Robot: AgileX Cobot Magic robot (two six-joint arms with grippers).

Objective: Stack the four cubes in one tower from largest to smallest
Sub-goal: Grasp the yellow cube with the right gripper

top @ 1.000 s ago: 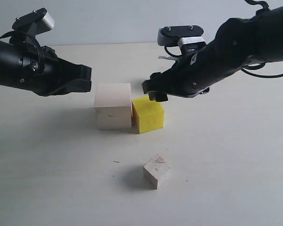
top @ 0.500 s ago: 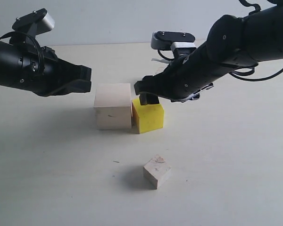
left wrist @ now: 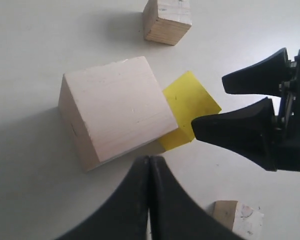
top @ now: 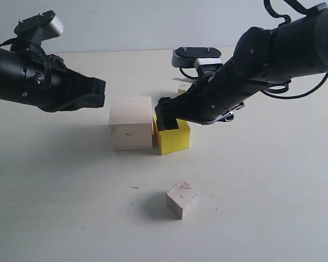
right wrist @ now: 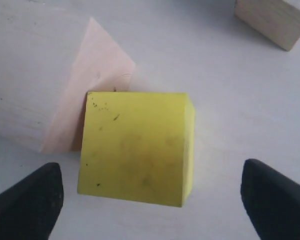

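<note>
At centre | yellow cube (right wrist: 137,150): bright, speckled, touching large pale cube (top: 131,123) | right gripper (right wrist: 150,170) spread wide, gripping nothing | left gripper (left wrist: 149,166) closed, empty.

large cube (top: 131,130): pale wood with plain faces, the biggest of the four; sits flat near the middle.
yellow cube (top: 174,139): bright yellow, mid-sized, top faintly speckled; sits flat, touching the large cube's right side, turned slightly against it.
plywood cube (left wrist: 167,20): layered edges, smaller; stands apart, behind those two.
small cube (top: 181,199): pale wood, knot mark on top; sits alone well in front, one corner forward.
</note>
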